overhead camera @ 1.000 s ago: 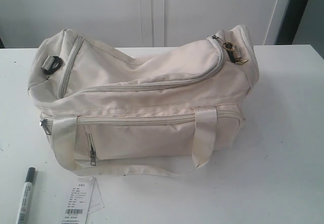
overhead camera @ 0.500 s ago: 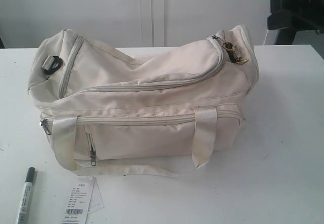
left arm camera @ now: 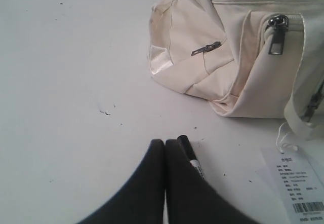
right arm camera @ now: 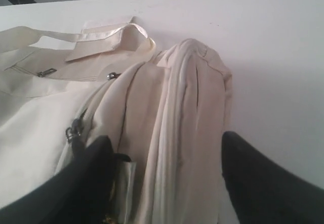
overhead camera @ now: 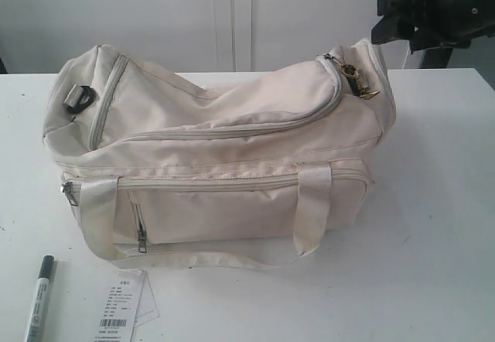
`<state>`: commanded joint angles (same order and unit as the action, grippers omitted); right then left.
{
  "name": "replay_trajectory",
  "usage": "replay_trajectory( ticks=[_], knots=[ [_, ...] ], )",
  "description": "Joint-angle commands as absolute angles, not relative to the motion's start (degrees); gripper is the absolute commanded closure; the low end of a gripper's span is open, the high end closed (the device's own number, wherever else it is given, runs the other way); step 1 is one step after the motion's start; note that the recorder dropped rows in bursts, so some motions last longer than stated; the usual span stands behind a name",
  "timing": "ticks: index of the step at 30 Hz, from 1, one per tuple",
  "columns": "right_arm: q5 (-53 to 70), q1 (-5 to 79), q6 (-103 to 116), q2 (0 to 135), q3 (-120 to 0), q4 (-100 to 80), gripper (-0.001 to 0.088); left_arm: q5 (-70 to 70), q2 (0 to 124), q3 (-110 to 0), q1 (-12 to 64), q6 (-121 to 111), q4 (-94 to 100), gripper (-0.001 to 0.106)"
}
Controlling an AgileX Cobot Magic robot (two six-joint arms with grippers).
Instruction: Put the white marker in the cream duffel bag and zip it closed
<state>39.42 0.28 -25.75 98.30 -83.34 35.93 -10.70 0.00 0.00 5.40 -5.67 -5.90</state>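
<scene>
The cream duffel bag (overhead camera: 224,148) lies on the white table (overhead camera: 433,226), and its top zipper looks closed. Metal pulls (overhead camera: 354,77) sit at its right end. The white marker (overhead camera: 39,299) with its black cap lies on the table in front of the bag's left end. My left gripper (left arm camera: 165,144) is shut with nothing in it, well clear of the marker (left arm camera: 186,147), whose barrel one finger hides. My right gripper (overhead camera: 380,18) hovers open above the bag's right end. In the right wrist view, the right gripper (right arm camera: 167,148) straddles the bag (right arm camera: 177,112).
A white paper tag with a barcode (overhead camera: 124,312) lies next to the marker, tied to the bag; the same tag (left arm camera: 298,183) shows in the left wrist view. A strap handle (overhead camera: 100,218) droops over the bag's front. A white wall stands behind the table.
My right arm has come into the exterior view from the upper right and moved left toward the bag's right end. The bag, marker and tag have not moved.
</scene>
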Motion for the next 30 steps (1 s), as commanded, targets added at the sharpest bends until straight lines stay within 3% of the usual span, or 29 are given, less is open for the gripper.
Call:
replay_trajectory(
  ticks=[15, 18, 23, 30],
  knots=[
    [37.81, 0.28, -25.75, 107.19, -87.4, 36.21, 0.0316, -8.12, 0.0, 0.0, 5.4, -18.41, -5.9, 0.105],
    [37.06, 0.28, -25.75, 107.8, -87.4, 36.21, 0.0423, -7.57, 0.0, 0.0, 5.4, -21.0, -5.9, 0.105],
    [37.93, 0.28, -28.74, 108.02, -87.4, 36.48, 0.0865, -5.08, 0.0, 0.0, 5.4, -22.51, -5.9, 0.105],
    [40.01, 0.28, -29.89, 108.02, -87.4, 37.7, 0.0868, 5.79, 0.0, 0.0, 5.4, -23.6, -5.9, 0.105]
  ],
)
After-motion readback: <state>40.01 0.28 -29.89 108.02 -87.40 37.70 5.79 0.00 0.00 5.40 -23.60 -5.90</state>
